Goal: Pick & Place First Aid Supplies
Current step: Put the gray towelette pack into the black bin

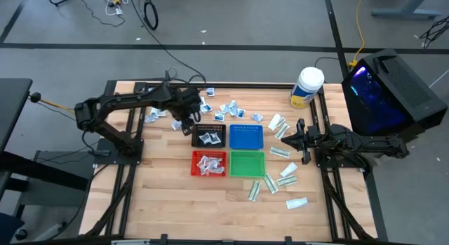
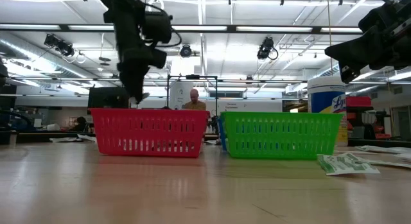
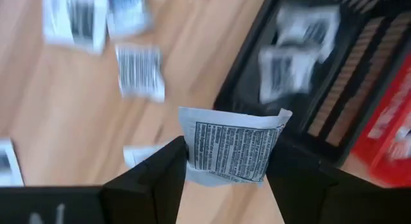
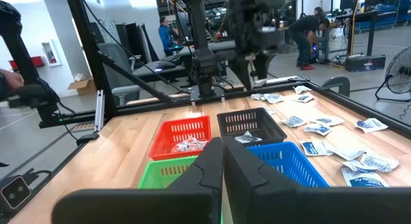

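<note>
- High view: the left tool [image 1: 186,123] hangs over the bench [image 1: 168,196] just off the black tray [image 1: 210,135], on the side where the loose packets [image 1: 231,109] are scattered. It isn't over the tray's opening yet, I'd say, so letting go now could drop the packet on the rim or on the wood. The right tool [image 1: 289,138] waits at the bench's right side, near the long green-and-white packets [image 1: 280,152].
- Low view: the left tool [image 2: 136,99] hovers above and behind the red tray [image 2: 149,132], a sliver of white at its tips. It's well up, so a light, flat packet could flutter and land in the wrong tray, the red or the blue one beside the black.
- Left wrist view: the fingers [image 3: 154,179] are clamped on a held packet [image 3: 232,146], printed side showing. They pinch it by two opposite sides while its top edge sticks out free, so it could slide out on a quick move. The black tray [image 3: 334,76] lies just ahead with two packets already inside.
- Right wrist view: the right tool's fingers [image 4: 205,169] are pressed together on nothing. The green tray [image 4: 168,171] and blue tray [image 4: 289,161] sit right ahead of it.
</note>
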Controlling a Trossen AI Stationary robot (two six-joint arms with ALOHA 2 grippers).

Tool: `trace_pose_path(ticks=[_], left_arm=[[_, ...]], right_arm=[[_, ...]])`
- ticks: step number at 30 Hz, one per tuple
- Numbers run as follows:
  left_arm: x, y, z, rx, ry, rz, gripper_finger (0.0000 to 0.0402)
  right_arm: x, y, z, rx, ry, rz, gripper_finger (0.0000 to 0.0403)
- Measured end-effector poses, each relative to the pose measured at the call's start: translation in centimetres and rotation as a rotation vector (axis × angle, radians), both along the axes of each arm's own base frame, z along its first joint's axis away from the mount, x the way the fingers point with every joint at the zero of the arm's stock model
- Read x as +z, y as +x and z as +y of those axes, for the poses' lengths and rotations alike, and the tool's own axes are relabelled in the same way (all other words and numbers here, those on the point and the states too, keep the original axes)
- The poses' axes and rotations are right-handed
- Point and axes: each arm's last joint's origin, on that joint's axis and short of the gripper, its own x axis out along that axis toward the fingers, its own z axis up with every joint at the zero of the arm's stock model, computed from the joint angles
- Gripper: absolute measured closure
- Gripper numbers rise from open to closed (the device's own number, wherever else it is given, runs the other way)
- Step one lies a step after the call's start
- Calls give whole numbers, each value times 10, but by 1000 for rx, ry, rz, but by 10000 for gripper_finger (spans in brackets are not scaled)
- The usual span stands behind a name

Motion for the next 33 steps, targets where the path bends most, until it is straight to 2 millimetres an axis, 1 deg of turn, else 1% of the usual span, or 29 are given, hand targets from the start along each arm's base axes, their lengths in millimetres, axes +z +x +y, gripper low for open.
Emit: trace_pose_path(ticks=[5,10,19,28,33], left_arm=[[10,14,-1,-59,65,-118,193],[11,24,-6,-88,87,-174,193],[-12,44,-10,-125,71,-152,193],[-36,55,-18,-180,-35,-105,193],[-42,57,-19,-182,-44,-85,193]], right_arm=[[0,0,0,0,0,0,385],[0,0,0,0,0,0,385],[0,0,0,0,0,0,385],[0,0,0,0,0,0,385],[0,0,0,0,0,0,385]])
